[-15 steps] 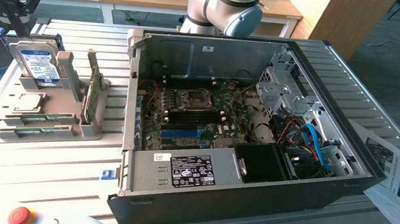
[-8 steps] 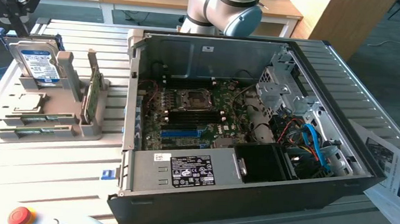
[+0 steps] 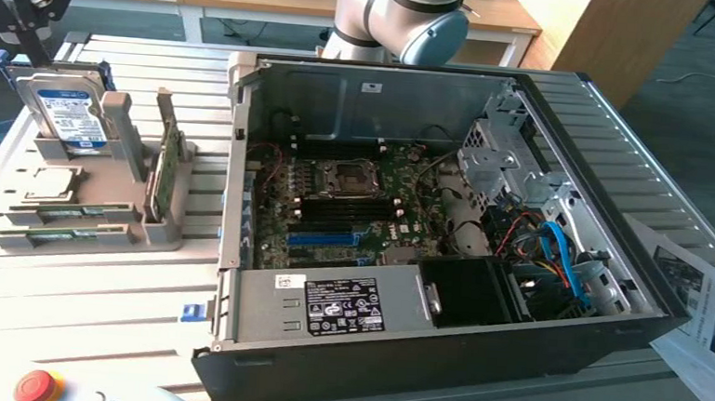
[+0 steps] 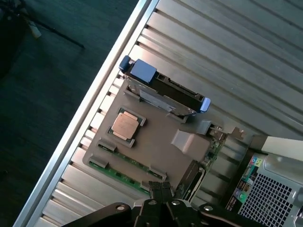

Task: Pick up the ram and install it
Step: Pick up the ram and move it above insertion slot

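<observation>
An expansion card (image 3: 166, 163) stands on edge in a slot of the grey holder (image 3: 128, 196), on the exterior view's left of the open computer case (image 3: 448, 346). Two green ram sticks (image 3: 66, 212) lie flat along the holder's front edge. In the wrist view the flat green sticks (image 4: 127, 165) run along the holder (image 4: 156, 137). My gripper (image 3: 23, 22) hangs high above the holder's far left corner. It is shut with nothing in it. In the wrist view the fingertips (image 4: 160, 188) meet over the holder's edge.
A silver hard drive (image 3: 69, 116) with a blue-white label stands at the back of the holder, and a CPU chip (image 3: 50, 184) lies in front of it. Inside the case are the motherboard with a blue slot (image 3: 324, 239), a drive cage (image 3: 499, 163) and a power supply (image 3: 339, 307). A red stop button (image 3: 36, 386) sits near the front edge.
</observation>
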